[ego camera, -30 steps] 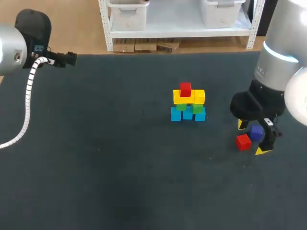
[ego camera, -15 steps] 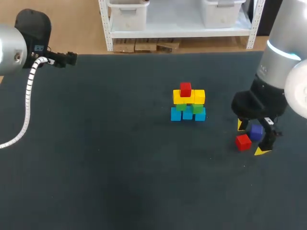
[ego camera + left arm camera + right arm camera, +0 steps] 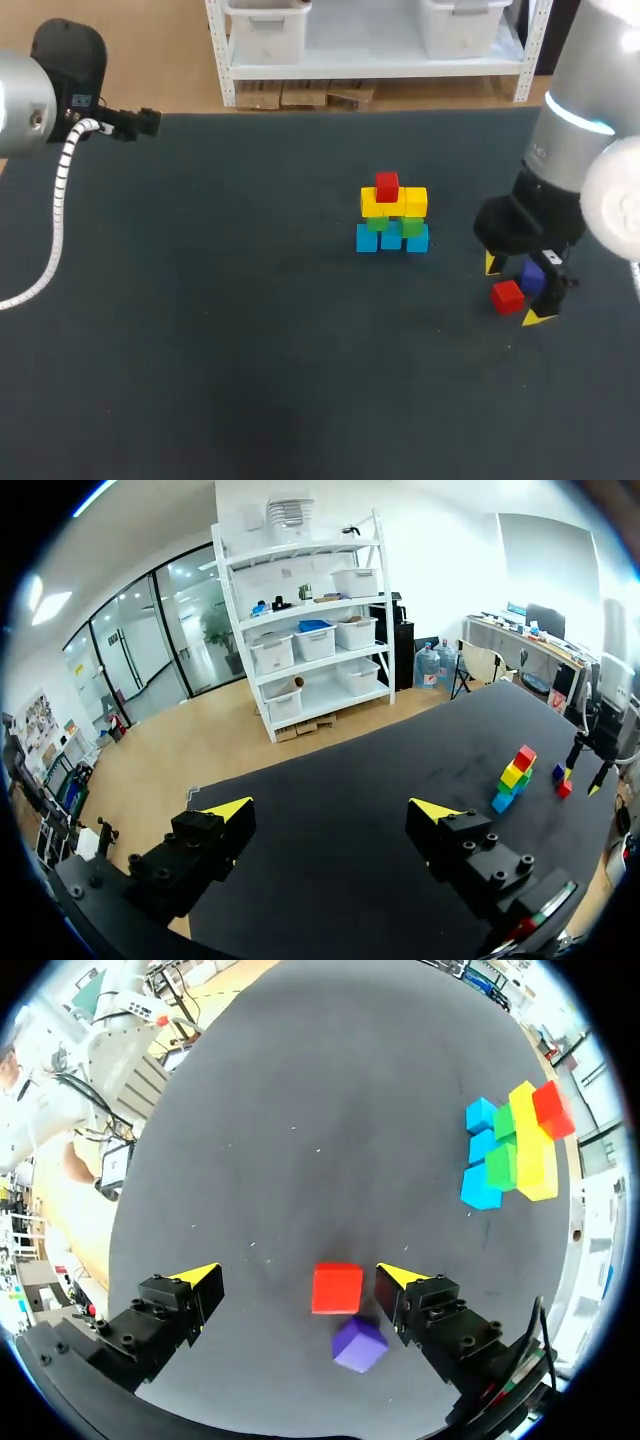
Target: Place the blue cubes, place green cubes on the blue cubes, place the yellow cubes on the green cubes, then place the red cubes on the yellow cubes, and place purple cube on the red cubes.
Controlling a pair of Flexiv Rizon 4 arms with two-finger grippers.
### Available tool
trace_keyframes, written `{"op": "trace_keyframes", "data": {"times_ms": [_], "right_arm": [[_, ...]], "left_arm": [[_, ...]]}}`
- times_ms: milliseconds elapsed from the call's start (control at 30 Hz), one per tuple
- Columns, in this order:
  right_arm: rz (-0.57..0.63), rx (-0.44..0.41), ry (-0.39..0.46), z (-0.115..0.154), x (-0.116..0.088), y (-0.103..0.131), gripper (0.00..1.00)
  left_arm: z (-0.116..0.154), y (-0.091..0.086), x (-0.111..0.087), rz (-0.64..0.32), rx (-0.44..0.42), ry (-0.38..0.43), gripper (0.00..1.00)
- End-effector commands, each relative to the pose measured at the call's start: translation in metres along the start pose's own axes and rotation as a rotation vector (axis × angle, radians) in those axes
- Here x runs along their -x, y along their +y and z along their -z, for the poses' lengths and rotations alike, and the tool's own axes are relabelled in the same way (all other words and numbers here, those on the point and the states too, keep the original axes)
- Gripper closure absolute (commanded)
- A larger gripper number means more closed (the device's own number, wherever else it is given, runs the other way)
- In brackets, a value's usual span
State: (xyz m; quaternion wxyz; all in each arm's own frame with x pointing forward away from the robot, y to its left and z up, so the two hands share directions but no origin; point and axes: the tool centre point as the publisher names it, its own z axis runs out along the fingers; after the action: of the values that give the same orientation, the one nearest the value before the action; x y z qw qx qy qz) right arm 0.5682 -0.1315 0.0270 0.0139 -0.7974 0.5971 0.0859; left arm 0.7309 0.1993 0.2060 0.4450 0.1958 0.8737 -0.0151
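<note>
Nearer us than the stack [image 3: 392,222] and to its right, our right gripper [image 3: 516,290] hangs with fingers spread wide, straddling a loose red cube [image 3: 507,296] and the purple cube [image 3: 532,275], gripping neither. Far left of the stack, our left gripper [image 3: 331,810] gapes, holding nothing.

Dark cloth-covered counter [image 3: 250,350] carries a stepped stack: blue cubes [image 3: 391,239] at base, green cubes [image 3: 409,226], yellow cubes [image 3: 414,201], top red cube [image 3: 387,186]. Right pincer [image 3: 516,290] stands spread, straddling loose red cube [image 3: 507,296] and purple cube [image 3: 531,275], just beside each other.
</note>
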Motion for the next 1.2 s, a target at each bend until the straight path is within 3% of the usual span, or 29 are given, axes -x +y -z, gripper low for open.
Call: {"op": "trace_keyframes", "data": {"times_ms": [33, 433, 833, 867, 900, 933, 1000, 1100, 1200], "right_arm": [[-0.018, -0.013, 0.045, -0.011, 0.002, -0.005, 0.0], [-0.09, -0.055, 0.031, -0.015, -0.021, -0.011, 0.0], [-0.11, -0.065, 0.041, -0.027, -0.017, -0.023, 0.0], [-0.104, -0.068, 0.047, -0.027, -0.016, -0.024, 0.07], [-0.091, -0.068, 0.058, -0.026, -0.015, -0.024, 0.22], [-0.09, -0.069, 0.059, -0.026, -0.014, -0.024, 0.23], [-0.092, -0.07, 0.059, -0.025, -0.014, -0.024, 0.53], [-0.087, -0.069, 0.065, -0.025, -0.014, -0.024, 0.72], [-0.06, -0.064, 0.075, -0.025, -0.013, -0.024, 1.0]], "left_arm": [[-0.001, 0.0, -0.001, 0.002, 0.002, -0.003, 0.0], [-0.001, 0.0, -0.001, 0.002, 0.002, -0.003, 0.0], [-0.001, 0.0, -0.001, 0.002, 0.002, -0.003, 0.0], [-0.001, 0.0, -0.001, 0.002, 0.002, -0.003, 0.0], [-0.001, 0.0, -0.001, 0.002, 0.002, -0.003, 0.0], [-0.001, 0.0, -0.001, 0.002, 0.002, -0.003, 0.0], [-0.001, 0.0, -0.001, 0.002, 0.002, -0.003, 0.0], [-0.001, 0.0, -0.001, 0.002, 0.002, -0.003, 0.0], [-0.001, 0.0, -0.001, 0.002, 0.002, -0.003, 0.0]]}}
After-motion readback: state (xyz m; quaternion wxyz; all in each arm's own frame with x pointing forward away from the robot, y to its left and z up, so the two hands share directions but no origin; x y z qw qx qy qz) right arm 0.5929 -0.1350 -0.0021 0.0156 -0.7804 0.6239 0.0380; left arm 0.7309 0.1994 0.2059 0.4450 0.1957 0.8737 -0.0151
